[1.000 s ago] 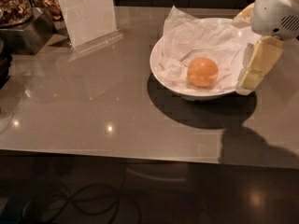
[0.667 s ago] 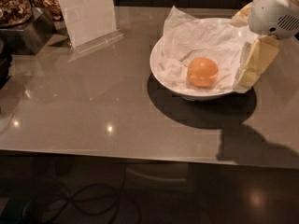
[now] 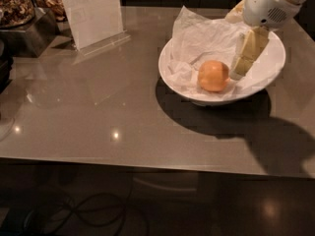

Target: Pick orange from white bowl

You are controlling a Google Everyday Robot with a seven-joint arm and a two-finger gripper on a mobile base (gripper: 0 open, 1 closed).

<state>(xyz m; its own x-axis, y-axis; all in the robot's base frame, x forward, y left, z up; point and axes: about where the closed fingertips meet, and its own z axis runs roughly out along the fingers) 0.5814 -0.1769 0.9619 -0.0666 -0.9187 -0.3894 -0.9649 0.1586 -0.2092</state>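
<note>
The orange (image 3: 213, 75) lies in the white bowl (image 3: 173, 80), on the crumpled white paper (image 3: 206, 38) that lines it. The bowl stands on the right part of the grey table. My gripper (image 3: 242, 65) reaches down from the upper right into the bowl. Its cream-coloured tip hangs just right of the orange, very close to it, and I cannot tell whether they touch. The white wrist housing (image 3: 268, 6) is above the bowl's far rim.
A clear stand with a white sheet (image 3: 93, 14) stands at the back left. A tray of brown snacks (image 3: 17, 6) sits in the far left corner. The table's front edge (image 3: 147, 165) runs across below, with cables (image 3: 83, 210) on the floor.
My gripper has moved left from the bowl's right rim into the bowl, closer to the orange. The orange and the bowl have not moved.
</note>
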